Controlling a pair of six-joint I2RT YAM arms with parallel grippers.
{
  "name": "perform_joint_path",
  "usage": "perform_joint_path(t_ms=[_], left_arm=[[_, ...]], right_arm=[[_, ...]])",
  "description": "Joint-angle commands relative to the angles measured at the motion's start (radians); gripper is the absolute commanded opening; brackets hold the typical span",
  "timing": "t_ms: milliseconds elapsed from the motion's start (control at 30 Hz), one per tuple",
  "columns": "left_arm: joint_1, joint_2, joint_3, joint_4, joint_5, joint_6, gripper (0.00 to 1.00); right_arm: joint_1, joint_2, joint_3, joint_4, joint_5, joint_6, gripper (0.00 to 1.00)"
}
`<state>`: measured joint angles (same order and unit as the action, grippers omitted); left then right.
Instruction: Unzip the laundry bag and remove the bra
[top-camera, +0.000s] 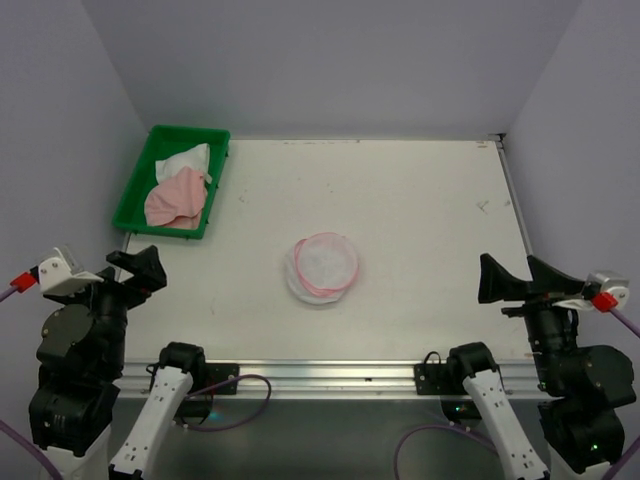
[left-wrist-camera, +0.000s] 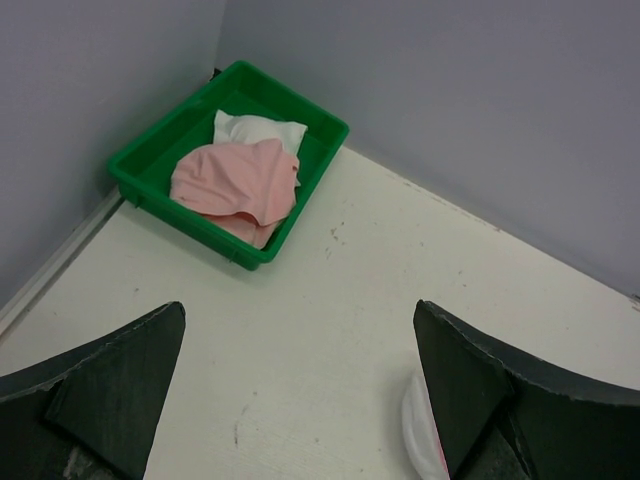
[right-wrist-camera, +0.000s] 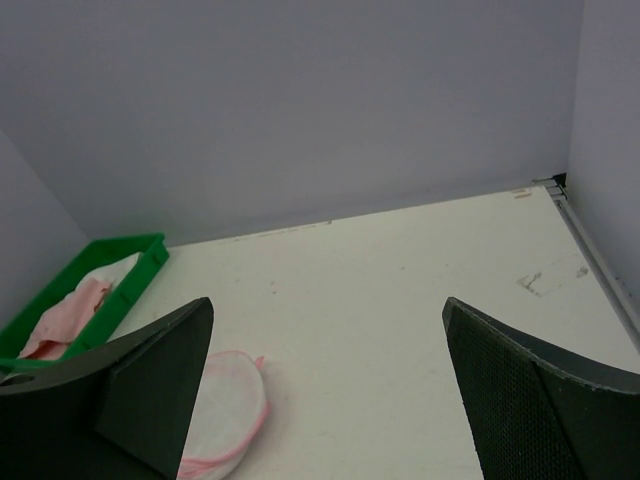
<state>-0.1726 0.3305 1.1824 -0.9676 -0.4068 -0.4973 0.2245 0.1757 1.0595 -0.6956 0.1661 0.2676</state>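
The laundry bag (top-camera: 321, 268) lies flat on the worktop (top-camera: 420, 200), a round drum of white mesh with pink trim around its rim. Nothing touches it. The top view alone shows its whole outline. The right wrist view catches it from the side at the lower left, partly behind a finger, and the left wrist view shows only a white and pink sliver at the bottom edge. No view shows clearly what is inside the mesh or how far the zip stands.

The left claw (top-camera: 145, 270) hangs well to the left of the bag, its jaws spread wide and holding nothing. The right claw (top-camera: 507, 265) hangs well to the right of the bag, also wide and holding nothing.

Far back and left of the bag sits a green tray (top-camera: 150, 165). The left wrist view shows it best: a pink cloth (left-wrist-camera: 235, 180) is heaped over a white cloth (left-wrist-camera: 260, 130) that lies at the tray's far end.
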Motion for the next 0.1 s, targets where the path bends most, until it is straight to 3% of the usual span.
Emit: perform_joint_path(t_ms=[0, 67], left_arm=[[-0.007, 0.004, -0.013, 0.003, 0.008, -0.014, 1.0], [-0.008, 0.004, -0.021, 0.003, 0.005, -0.012, 1.0]], right_arm=[[0.006, -0.001, -0.004, 0.016, 0.01, -0.019, 0.99], [0.006, 0.001, -0.006, 0.016, 0.015, -0.021, 0.99]])
